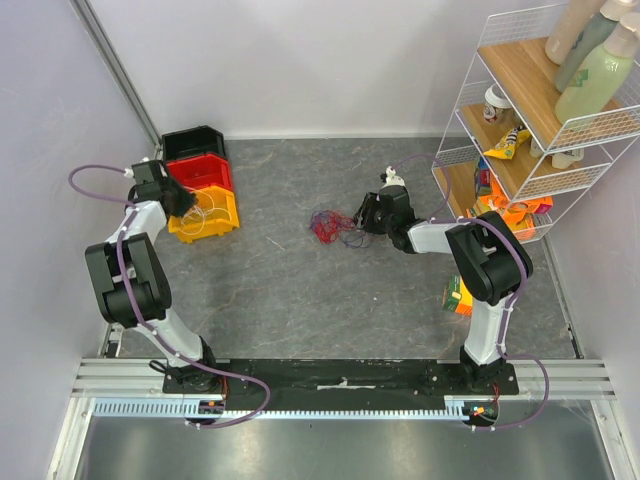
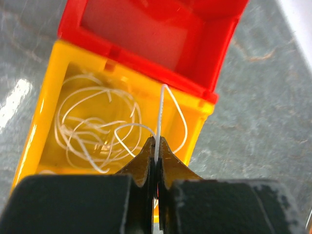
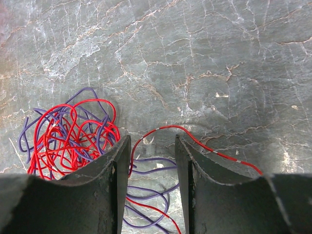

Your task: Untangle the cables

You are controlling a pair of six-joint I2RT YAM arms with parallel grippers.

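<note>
We see the table (image 3: 219, 58) as a grey, stone-veined sheet, smooth with a dull sheen. At nine o'clock in the top view, the yellow bin (image 2: 41, 117) and the red bin (image 2: 146, 61) are glossy moulded plastic. The white cable (image 2: 159, 117) looks smooth and matt; the red and purple cables (image 3: 68, 136) have a shinier sheath. The fingers (image 3: 109, 195) of the right gripper (image 3: 152, 144) are matt black and slightly grainy. At two o'clock the rack (image 1: 468, 95) is white coated wire with wooden shelves (image 1: 515, 75).

No legible text anywhere.
</note>
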